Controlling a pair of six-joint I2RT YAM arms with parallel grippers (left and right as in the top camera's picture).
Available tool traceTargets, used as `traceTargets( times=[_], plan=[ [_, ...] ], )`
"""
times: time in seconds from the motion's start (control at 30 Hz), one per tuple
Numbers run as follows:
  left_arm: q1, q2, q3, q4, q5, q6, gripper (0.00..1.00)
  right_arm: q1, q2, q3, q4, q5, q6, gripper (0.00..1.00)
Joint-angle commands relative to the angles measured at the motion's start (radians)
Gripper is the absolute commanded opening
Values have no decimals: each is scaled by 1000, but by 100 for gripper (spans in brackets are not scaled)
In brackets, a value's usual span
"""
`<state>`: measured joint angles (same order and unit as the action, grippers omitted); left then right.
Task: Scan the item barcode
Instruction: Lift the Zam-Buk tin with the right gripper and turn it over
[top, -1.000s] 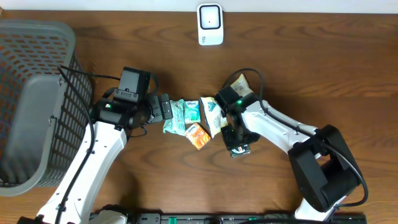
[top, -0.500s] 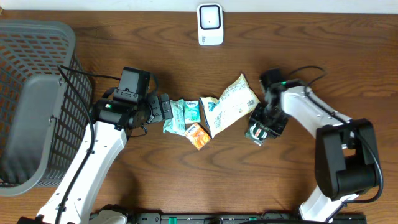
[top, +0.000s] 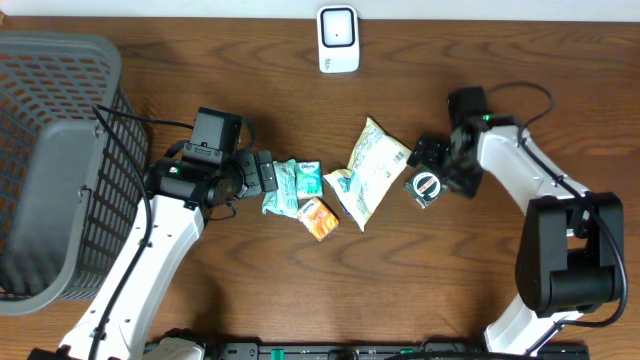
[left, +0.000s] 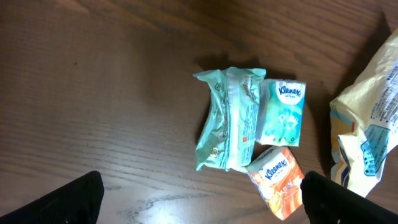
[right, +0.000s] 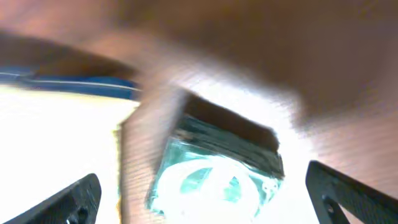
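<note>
Sitting between spread right claw (right: 202, 186), teal item (top: 427, 185)

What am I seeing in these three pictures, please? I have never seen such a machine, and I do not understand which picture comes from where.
Two robot arms stand at a wooden table. One picture looks down from above; the other two come from a camera on each wrist. On the table lie a grey basket, a white device, probably the scanner, three small packs, a pale bag and a small dark item. The left claw and the right claw are open and hold nothing.
</note>
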<state>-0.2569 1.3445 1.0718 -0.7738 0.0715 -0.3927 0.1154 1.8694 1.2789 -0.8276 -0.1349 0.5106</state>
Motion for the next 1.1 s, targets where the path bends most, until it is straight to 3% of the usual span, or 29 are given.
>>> traceTargets(
  times=[0.0, 0.17, 0.3, 0.47, 0.9, 1.07],
  plan=[
    [5, 2, 11, 0, -16, 6, 100, 10, 0, 153, -78, 17, -463, 99],
    [5, 2, 11, 0, -16, 6, 100, 70, 12, 168, -76, 1, -785, 99],
    [5, 2, 11, 0, -16, 6, 100, 108, 51, 121, -100, 32, -867, 95],
    [5, 2, 11, 0, -16, 6, 100, 127, 97, 103, -106, 165, -818, 90],
    [5, 2, 11, 0, -16, 6, 100, 127, 113, 26, -85, 163, -821, 83],
    [5, 2, 11, 0, -16, 6, 100, 127, 113, 14, -58, 163, -764, 59]
  ],
)
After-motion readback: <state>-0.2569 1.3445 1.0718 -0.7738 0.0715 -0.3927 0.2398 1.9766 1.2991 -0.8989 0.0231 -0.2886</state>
